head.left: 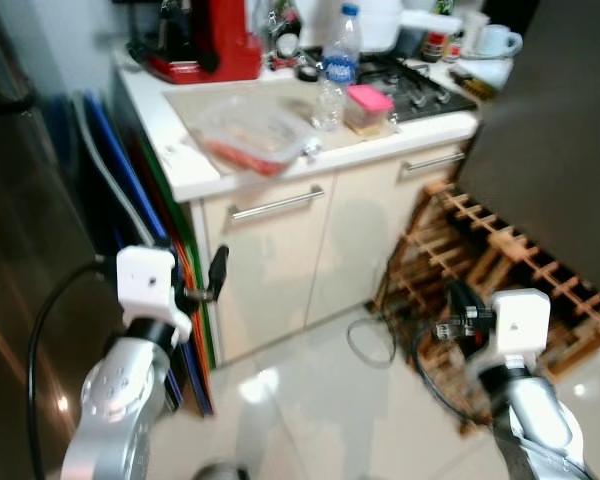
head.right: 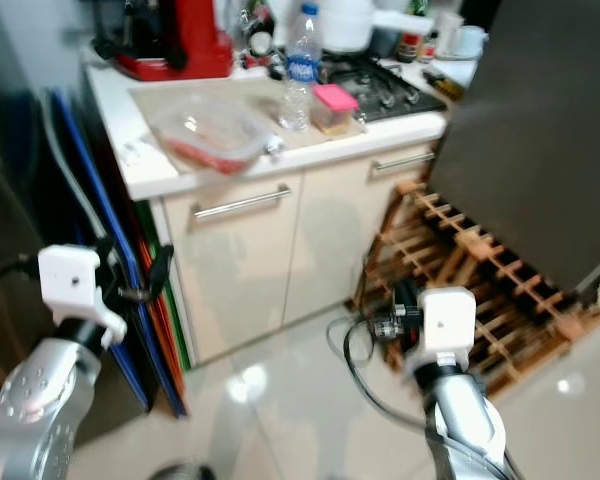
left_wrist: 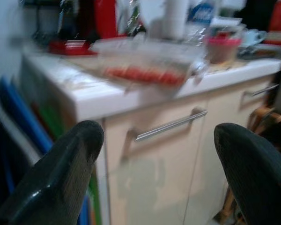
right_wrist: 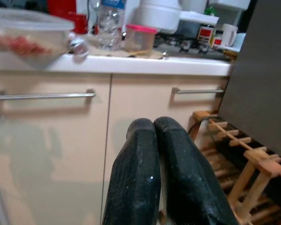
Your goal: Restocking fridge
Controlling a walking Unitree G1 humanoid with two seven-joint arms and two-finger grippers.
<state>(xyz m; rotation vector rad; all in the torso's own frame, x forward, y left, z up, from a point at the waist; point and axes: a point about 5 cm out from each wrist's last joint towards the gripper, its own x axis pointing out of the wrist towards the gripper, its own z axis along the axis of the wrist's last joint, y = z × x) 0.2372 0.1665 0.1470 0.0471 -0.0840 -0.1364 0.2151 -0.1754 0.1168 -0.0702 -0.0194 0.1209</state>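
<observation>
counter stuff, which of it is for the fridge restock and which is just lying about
Likely for the fridge:
- clear container with red food
- water bottle
- pink-lidded tub

Just lying about:
- red appliance
- mug
- wooden rack on the floor
- boards beside the cabinet

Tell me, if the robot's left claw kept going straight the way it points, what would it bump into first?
Probably the cream cupboard door under the counter, near its long metal handle. The left claw is open and aims at that door, below the clear food box on top. How far away it is cannot be judged.
</observation>
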